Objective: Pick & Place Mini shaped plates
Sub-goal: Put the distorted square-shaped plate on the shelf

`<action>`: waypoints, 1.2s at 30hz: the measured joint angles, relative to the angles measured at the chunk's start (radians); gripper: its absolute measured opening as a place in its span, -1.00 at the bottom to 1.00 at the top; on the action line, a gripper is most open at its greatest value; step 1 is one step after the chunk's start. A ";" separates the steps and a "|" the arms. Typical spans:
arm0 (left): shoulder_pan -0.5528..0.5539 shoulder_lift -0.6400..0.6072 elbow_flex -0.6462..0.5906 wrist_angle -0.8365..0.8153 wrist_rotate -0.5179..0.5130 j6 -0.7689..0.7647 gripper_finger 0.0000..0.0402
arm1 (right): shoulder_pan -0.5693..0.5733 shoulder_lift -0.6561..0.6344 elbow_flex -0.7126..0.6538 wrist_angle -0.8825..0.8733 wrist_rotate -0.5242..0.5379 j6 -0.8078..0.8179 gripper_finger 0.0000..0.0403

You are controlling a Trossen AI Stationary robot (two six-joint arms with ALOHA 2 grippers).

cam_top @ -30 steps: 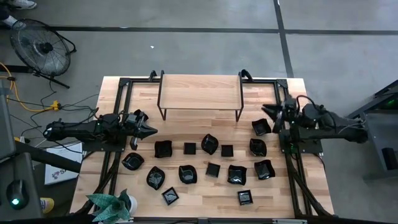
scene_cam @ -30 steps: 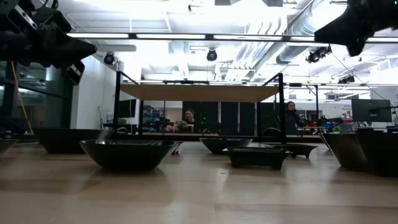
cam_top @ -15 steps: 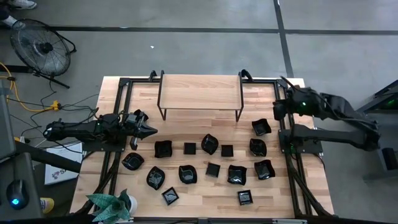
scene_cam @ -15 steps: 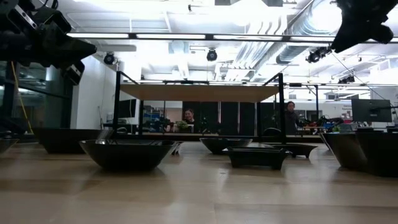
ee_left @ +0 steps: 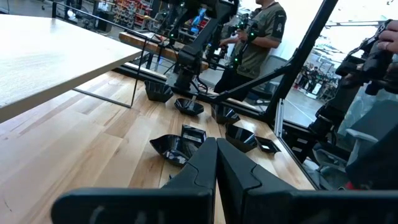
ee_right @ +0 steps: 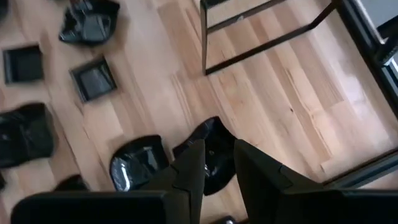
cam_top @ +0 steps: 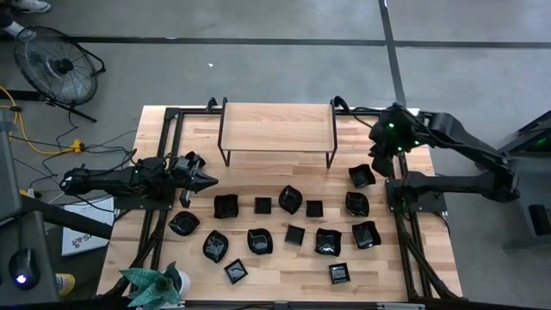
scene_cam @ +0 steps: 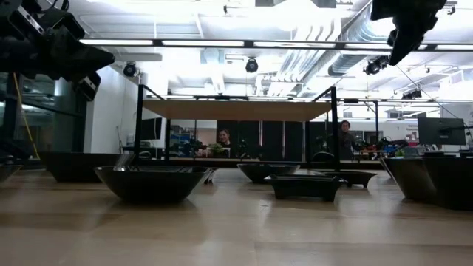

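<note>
A light wooden tabletop (cam_top: 258, 172) is sitting on a grey concrete floor (cam_top: 258, 69), with a black metal frame (cam_top: 168, 129) running along its edges. A small wooden shelf (cam_top: 277, 127) on thin dark legs is standing near the tabletop's far edge. A green plant (cam_top: 153, 282) is resting at the near left corner. On the floor off the left side, a black fan (cam_top: 56, 65) is standing and a yellow cable (cam_top: 34, 142) is trailing. In the room beyond, a person in a dark shirt (ee_left: 258, 34) is standing.

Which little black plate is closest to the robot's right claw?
The plate at the table's right edge, farthest back, right under the right gripper; every other plate lies farther away.
</note>
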 joint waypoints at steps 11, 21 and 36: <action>0.000 0.000 0.000 0.000 0.000 0.000 -0.99 | -0.039 0.190 0.000 -0.057 0.031 -0.344 -0.59; 0.000 0.000 0.000 0.000 0.000 0.000 -0.99 | -0.127 0.302 0.000 -0.069 -0.058 -0.377 -0.59; 0.000 0.000 0.000 0.000 0.000 0.000 -0.99 | -0.183 0.192 -0.193 -0.123 0.016 0.538 -0.59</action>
